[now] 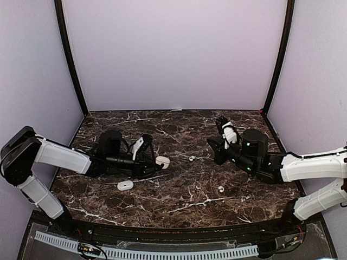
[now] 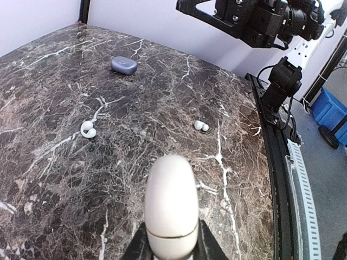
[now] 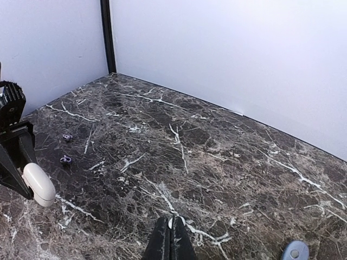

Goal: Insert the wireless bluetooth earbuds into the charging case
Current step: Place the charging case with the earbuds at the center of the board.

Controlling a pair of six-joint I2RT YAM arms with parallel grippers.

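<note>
My left gripper (image 1: pixel 156 161) (image 2: pixel 171 242) is shut on a white pebble-shaped charging case (image 1: pixel 162 161) (image 2: pixel 171 200) and holds it just above the table; its lid seam is closed. This case also shows at the left of the right wrist view (image 3: pixel 39 184). Two white earbuds lie loose on the marble ahead of it: one mid-table (image 1: pixel 192 158) (image 2: pixel 87 129), one nearer the front (image 1: pixel 221 189) (image 2: pixel 200 125). My right gripper (image 1: pixel 216 147) (image 3: pixel 173 226) hovers at the right, shut, with nothing seen between its fingers.
A second white case (image 1: pixel 125 185) lies in front of the left arm. A blue-grey case (image 2: pixel 123 65) (image 3: pixel 295 251) rests beside the right gripper. Two small bluish buds (image 3: pixel 66 137) (image 3: pixel 65 159) lie towards the left wall. Walls enclose three sides.
</note>
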